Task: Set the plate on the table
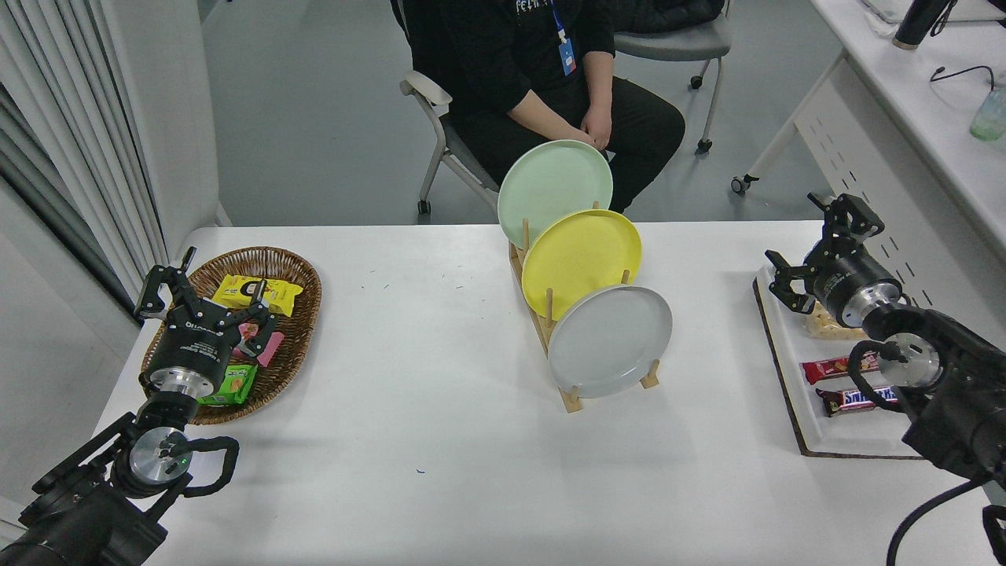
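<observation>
Three plates are standing in the wooden rack (567, 376); the plate (610, 340) (grey, nearest slot) is leaning there. Right gripper (802, 248), fingers spread and empty, is hovering far right over the tray (786, 377). Risk: a clumsy grab nudging the yellow plate (580, 259) or tipping the rack. Left gripper (206, 295) is parked w/ fingers spread over the basket (292, 263).

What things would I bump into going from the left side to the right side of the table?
Left gripper → wicker snack basket → wooden rack's light-grey plate → right gripper → white tray holding chocolate bars.

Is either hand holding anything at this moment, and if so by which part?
Nothing is held. Both the left hand and right hand are open and empty; the round light-grey plate stands in the wooden rack.
</observation>
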`<action>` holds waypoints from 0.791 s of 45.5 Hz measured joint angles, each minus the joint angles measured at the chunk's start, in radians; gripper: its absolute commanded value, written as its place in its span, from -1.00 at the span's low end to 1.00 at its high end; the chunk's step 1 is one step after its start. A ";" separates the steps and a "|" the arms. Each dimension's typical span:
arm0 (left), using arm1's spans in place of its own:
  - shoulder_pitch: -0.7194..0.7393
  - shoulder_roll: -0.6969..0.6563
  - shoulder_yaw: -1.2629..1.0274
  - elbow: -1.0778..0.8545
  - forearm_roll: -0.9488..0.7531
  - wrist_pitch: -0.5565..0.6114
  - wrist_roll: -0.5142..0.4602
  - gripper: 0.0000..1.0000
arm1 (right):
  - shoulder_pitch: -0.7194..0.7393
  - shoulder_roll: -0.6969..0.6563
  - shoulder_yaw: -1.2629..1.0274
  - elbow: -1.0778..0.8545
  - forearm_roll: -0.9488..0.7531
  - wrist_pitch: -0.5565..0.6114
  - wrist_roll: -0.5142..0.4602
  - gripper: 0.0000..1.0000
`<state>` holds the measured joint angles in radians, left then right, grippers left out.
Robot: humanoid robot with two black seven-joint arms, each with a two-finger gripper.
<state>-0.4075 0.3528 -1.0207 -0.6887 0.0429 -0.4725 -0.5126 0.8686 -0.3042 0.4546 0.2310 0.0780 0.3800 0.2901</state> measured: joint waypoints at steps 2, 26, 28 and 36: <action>0.000 0.000 0.000 0.000 0.000 0.000 0.001 0.96 | 0.001 0.001 0.004 0.000 0.000 0.000 0.000 0.99; 0.000 0.000 0.000 0.000 0.000 0.000 0.001 0.96 | 0.004 0.008 0.029 0.000 0.000 -0.002 0.000 0.99; 0.000 0.000 0.000 0.000 0.000 0.000 0.001 0.96 | 0.004 0.008 0.029 -0.001 0.000 -0.002 0.000 0.99; 0.000 0.000 0.000 0.000 0.000 0.000 0.000 0.96 | 0.005 0.009 0.031 -0.001 0.000 -0.002 0.000 0.99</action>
<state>-0.4074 0.3528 -1.0211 -0.6888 0.0429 -0.4725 -0.5127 0.8733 -0.2956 0.4860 0.2301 0.0782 0.3781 0.2906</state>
